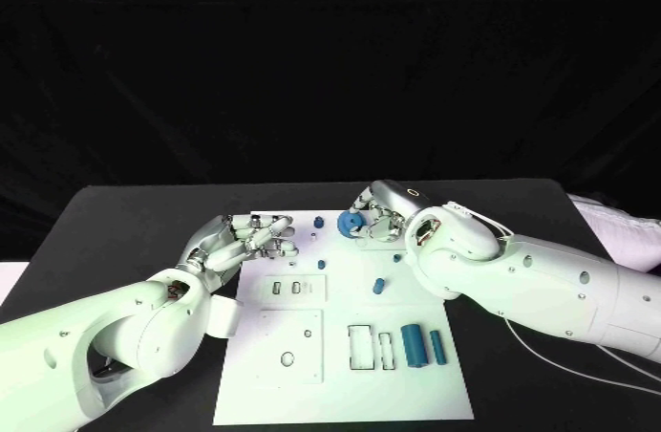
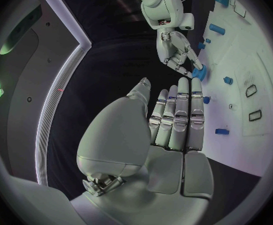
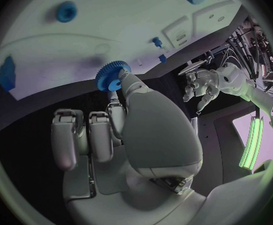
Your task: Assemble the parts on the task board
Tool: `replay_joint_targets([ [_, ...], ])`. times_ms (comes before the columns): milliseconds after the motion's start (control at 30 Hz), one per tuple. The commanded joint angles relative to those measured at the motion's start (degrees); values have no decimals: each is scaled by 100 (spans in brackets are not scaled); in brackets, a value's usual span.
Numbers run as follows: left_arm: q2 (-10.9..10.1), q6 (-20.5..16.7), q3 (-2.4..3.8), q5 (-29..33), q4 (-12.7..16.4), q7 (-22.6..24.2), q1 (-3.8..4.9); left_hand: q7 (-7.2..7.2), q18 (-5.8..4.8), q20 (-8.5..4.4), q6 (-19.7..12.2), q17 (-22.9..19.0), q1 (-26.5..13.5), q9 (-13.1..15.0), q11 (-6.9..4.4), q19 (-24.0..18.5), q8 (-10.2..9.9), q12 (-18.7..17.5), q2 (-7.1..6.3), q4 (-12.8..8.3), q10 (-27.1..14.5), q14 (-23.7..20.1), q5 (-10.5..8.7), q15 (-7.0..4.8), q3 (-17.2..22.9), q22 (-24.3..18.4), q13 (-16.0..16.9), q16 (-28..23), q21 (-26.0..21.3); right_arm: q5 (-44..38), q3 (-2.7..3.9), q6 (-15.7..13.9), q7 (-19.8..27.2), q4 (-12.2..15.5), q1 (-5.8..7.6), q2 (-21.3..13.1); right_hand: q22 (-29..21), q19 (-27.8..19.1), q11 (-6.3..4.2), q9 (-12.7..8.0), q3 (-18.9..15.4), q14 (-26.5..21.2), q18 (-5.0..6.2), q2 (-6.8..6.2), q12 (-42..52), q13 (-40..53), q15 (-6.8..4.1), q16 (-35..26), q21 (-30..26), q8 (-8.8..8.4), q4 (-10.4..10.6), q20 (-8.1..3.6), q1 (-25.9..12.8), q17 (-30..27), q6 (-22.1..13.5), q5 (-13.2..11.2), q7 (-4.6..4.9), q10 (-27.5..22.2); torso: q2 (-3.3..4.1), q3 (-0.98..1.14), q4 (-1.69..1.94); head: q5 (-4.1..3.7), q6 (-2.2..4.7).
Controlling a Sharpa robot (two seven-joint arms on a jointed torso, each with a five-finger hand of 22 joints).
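Note:
The white task board (image 1: 345,375) lies in the middle of the black table. My right hand (image 1: 383,212) is over the board's far edge and pinches a blue toothed gear (image 1: 350,224) between thumb and finger; the right wrist view shows the gear (image 3: 113,75) at the fingertips, above the board's edge (image 3: 111,30). My left hand (image 1: 256,236) is at the board's far left corner, fingers stretched out with nothing in them. In the left wrist view its fingers (image 2: 177,117) point toward the right hand (image 2: 177,50) and the gear (image 2: 199,73).
Two long blue parts (image 1: 412,344) (image 1: 437,346) lie beside a rectangular slot near the board's right side. Small blue pegs (image 1: 377,285) (image 1: 320,260) (image 1: 398,257) stand mid-board. A pale cloth (image 1: 620,231) lies at the table's right edge.

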Motion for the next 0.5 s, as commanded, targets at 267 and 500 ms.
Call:
replay_joint_targets([
  [267,7,107,4,-31,-7,42,5,1,68,37,5,11,54,0,-17,-4,-32,-12,12,-34,-13,-19,-22,10,10,-10,-1,-33,-21,-277,-26,-104,156,-150,-9,495,474,13,-139,39,54,435,-74,105,-44,11,-24,-9,25,-37,9,-32,-29,586,255,24,-166,88,7,-7,14,60,-16],
  [500,9,106,4,-30,-12,43,5,1,68,37,5,11,54,0,-17,-4,-32,-12,12,-34,-13,-19,-22,10,10,-10,-1,-33,-21,-291,-74,11,164,-376,-18,734,474,13,-136,37,67,432,-74,95,-52,11,-22,-15,25,-50,15,-30,-65,573,253,21,-162,86,6,-11,5,89,-30],
])
